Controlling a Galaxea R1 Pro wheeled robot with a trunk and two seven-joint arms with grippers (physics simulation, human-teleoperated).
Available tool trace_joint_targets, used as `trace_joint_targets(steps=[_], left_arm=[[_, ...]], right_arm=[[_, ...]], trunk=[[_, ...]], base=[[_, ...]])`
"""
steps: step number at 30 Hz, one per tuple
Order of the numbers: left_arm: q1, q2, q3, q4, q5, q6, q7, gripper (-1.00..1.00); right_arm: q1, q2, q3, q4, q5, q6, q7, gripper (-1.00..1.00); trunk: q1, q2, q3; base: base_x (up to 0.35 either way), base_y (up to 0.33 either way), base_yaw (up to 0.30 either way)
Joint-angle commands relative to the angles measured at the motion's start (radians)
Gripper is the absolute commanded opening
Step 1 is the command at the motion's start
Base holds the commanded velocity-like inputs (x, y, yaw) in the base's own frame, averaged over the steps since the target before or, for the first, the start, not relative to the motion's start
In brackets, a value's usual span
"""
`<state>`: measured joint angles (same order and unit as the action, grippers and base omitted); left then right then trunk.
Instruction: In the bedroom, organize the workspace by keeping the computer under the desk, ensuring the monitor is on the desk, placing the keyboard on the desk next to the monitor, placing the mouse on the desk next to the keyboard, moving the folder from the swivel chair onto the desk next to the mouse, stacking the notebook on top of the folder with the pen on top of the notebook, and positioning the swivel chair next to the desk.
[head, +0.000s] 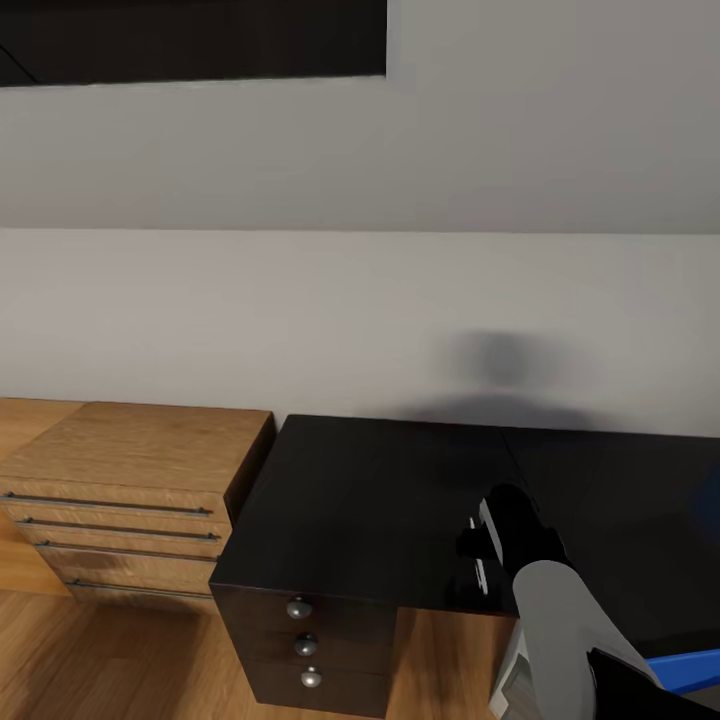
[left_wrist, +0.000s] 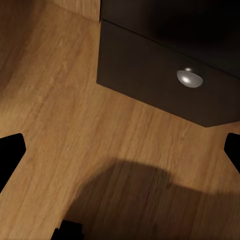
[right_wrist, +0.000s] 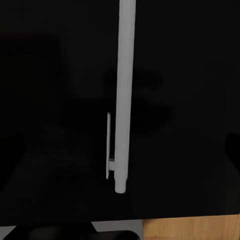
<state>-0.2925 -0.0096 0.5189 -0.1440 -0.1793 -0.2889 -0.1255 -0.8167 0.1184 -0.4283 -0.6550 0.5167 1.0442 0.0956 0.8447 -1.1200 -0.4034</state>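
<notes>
Head view: right gripper (head: 480, 555) hangs low over the black surface (head: 400, 490) of the desk, near its front edge, to the right of the dark drawer unit (head: 305, 645) w/ round knobs. A wooden drawer chest (head: 130, 490) stands just beside the desk on the left. Small white bits show at the fingers, prob. the pen. A blue strip (head: 685, 668) peeks out at the lower right behind the arm, maybe the folder; can't tell for sure.

Left wrist view: looks down at the wood floor (left_wrist: 75, 125) and one dark drawer front w/ a silver knob (left_wrist: 190, 78). Black finger tips (left_wrist: 10, 152) sit wide apart at the frame sides, nothing between them.

Right wrist view: pen (right_wrist: 125, 95) is a long white stick against the black surface, long axis running along the fingers' direction, blunt end toward the camera, clip alongside. Whether fingers are clamped on it, can't tell.

Judgement: the pen step is in hand. Next: carry it to the notebook stack and lay it flat on top.
</notes>
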Motion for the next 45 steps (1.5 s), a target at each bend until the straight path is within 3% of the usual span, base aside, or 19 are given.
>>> trace_joint_targets(steps=[1, 12, 18, 45], left_arm=[[-0.001, -0.001, 0.009, 0.000, -0.009, -0.003, -0.003, 1.00], [-0.001, 0.000, 0.009, 0.000, -0.009, -0.003, -0.003, 1.00], [-0.001, 0.000, 0.009, 0.000, -0.009, -0.003, -0.003, 1.00], [-0.001, -0.002, 0.008, 0.000, -0.009, -0.003, -0.005, 1.00]], right_arm=[[-0.001, 0.001, -0.006, -0.002, 0.011, 0.002, 0.010, 1.00], [-0.001, -0.001, -0.006, -0.002, 0.011, 0.002, 0.010, 1.00], [-0.001, -0.002, -0.006, -0.002, 0.011, 0.001, 0.010, 1.00], [-0.001, -0.003, -0.006, -0.002, 0.011, 0.002, 0.010, 1.00]], trunk=[[0.004, -0.008, -0.004], [0.012, -0.022, -0.011], [0.035, -0.064, -0.029], [0.046, -0.085, -0.039]], base=[[0.000, 0.000, 0.000], [0.000, 0.000, 0.000], [0.000, 0.000, 0.000], [0.000, 0.000, 0.000]])
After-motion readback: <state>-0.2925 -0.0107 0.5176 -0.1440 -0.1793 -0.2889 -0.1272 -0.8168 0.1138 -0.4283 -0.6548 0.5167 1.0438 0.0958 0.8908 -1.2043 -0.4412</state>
